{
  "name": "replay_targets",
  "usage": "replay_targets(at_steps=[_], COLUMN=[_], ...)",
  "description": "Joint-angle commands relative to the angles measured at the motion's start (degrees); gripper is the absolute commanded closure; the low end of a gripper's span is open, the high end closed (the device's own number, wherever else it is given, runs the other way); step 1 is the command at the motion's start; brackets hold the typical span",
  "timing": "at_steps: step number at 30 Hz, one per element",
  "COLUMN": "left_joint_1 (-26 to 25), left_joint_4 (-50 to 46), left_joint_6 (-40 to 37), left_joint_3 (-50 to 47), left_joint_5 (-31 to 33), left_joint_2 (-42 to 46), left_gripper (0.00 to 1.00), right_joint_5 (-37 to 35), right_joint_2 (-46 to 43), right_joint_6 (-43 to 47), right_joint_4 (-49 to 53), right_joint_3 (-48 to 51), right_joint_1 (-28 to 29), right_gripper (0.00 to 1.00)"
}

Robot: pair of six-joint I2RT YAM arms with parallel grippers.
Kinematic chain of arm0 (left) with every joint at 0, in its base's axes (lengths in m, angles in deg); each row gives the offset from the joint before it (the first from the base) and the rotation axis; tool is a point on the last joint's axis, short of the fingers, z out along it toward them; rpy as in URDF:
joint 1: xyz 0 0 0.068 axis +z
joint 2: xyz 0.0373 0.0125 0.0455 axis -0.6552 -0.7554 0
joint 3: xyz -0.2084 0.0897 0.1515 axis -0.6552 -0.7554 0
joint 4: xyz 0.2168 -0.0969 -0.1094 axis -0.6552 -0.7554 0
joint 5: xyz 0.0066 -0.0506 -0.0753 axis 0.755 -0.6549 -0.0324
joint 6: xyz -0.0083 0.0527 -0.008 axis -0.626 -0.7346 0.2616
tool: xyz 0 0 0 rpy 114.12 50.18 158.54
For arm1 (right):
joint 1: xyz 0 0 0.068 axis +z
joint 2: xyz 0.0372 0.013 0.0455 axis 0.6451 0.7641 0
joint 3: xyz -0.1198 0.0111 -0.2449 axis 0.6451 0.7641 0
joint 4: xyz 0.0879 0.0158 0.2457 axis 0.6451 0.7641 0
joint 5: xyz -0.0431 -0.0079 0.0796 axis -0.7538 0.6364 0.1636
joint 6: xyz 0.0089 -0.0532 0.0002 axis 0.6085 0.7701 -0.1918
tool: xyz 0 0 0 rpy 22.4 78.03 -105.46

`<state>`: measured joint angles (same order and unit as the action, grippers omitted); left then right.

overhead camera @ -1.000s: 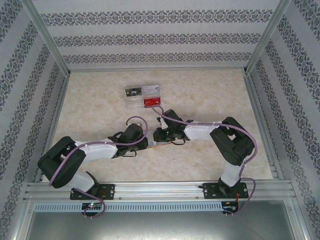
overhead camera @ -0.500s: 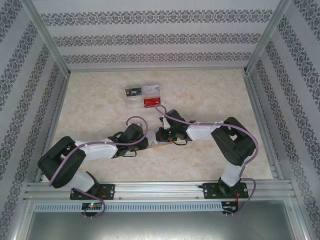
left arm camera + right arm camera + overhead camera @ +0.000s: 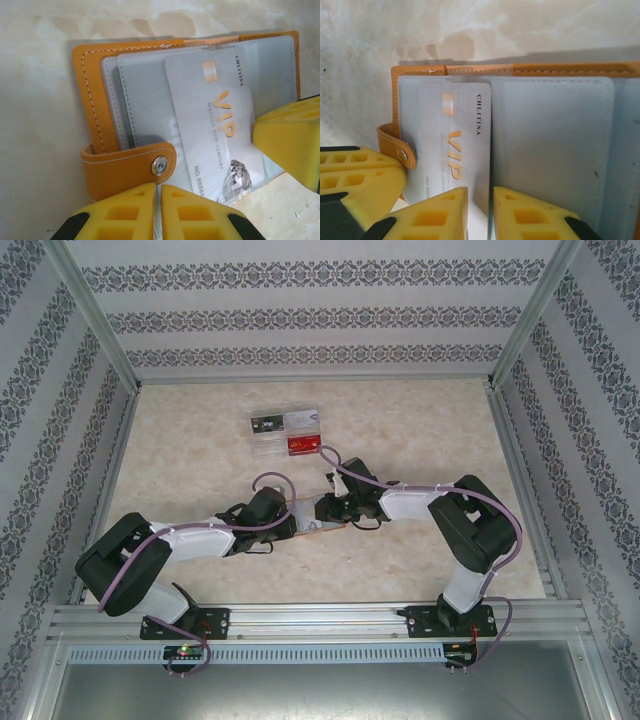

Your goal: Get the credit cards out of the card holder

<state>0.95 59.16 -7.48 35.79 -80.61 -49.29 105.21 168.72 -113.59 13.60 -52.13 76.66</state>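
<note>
1. Since the earlier frame the right gripper (image 3: 328, 510) has drawn slightly toward the right of the top view.
2. Left gripper (image 3: 157, 202), bottom centre of its wrist view: jaws narrow, closed on the card holder's near edge below the snap strap (image 3: 129, 167).
3. Card holder (image 3: 92, 100): lies open on the table (image 3: 200, 440), mid-frame in the top view, between both grippers.
4. VIP card (image 3: 215, 125): protrudes slantwise from a grey pocket.
5. Right gripper: jaws slightly apart, gripping nothing; one finger touches the card's edge.
</note>
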Motion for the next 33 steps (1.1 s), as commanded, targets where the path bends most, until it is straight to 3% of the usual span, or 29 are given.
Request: replay_targets(at_steps=[1, 6, 13, 26, 33], left_joint_1=[0.6, 0.6, 0.6, 0.6, 0.6], left_joint_4=[-0.4, -0.7, -1.5, -2.5, -2.5], left_joint_6=[0.3, 0.1, -0.2, -0.8, -0.9], left_joint_3=[0.5, 0.7, 0.5, -0.1, 0.1], left_joint_5=[0.4, 0.3, 1.0, 1.7, 1.2], left_joint_2=[0.0, 0.1, 0.8, 2.3, 3.0], left_gripper=[0.88, 0.88, 0.88, 0.88, 0.87], right_joint_5=[0.6, 1.6, 0.9, 2.0, 2.8], right_joint_2=[1.7, 3.2, 1.9, -4.5, -4.9], right_joint_6=[-0.1, -0.5, -0.9, 1.1, 0.4], right_joint_4=[-0.2, -1.0, -1.6, -2.9, -3.8], right_joint_3=[-0.6, -0.9, 1.4, 8.5, 9.2], right_joint_1=[-0.4, -0.5, -1.8, -8.3, -8.2], right_gripper=[0.76, 0.80, 0.97, 0.97, 0.96])
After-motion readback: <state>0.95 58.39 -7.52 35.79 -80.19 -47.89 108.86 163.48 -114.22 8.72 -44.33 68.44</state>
